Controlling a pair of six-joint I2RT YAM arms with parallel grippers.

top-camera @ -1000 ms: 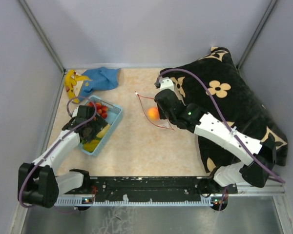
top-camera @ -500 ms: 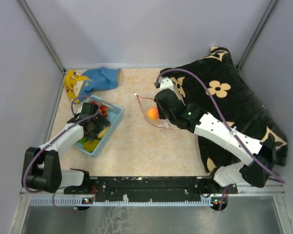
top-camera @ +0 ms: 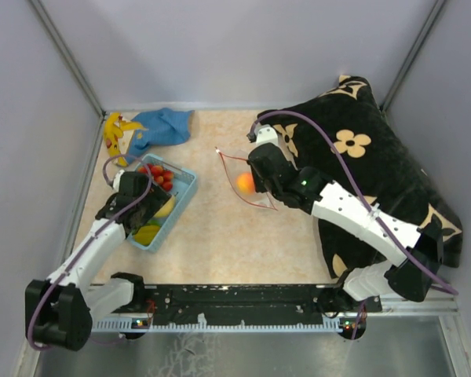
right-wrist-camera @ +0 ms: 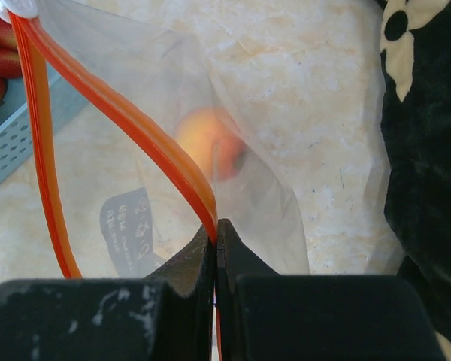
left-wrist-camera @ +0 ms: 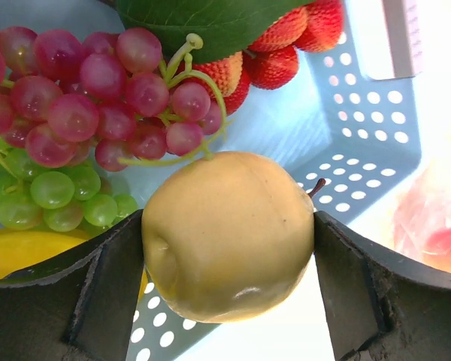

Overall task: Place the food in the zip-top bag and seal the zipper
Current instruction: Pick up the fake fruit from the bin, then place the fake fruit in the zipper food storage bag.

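Left fingers (left-wrist-camera: 98, 293) pinch a yellow, pear-like toy fruit (left-wrist-camera: 229, 237) from both sides, at the rim of the light-blue perforated plastic basket (left-wrist-camera: 361, 143). Farther out, right fingers (right-wrist-camera: 301, 316) are pressed together on the orange-red zipper strip (right-wrist-camera: 128, 128) of the clear crinkly plastic bag (right-wrist-camera: 286, 203). The bag's mouth gapes over the beige table (top-camera: 220, 236), with an orange-pink toy peach (right-wrist-camera: 210, 143) inside.

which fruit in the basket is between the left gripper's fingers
The yellow pear: the left gripper's fingers press it on both sides. The red grapes, green grapes and strawberries lie beyond it, untouched.
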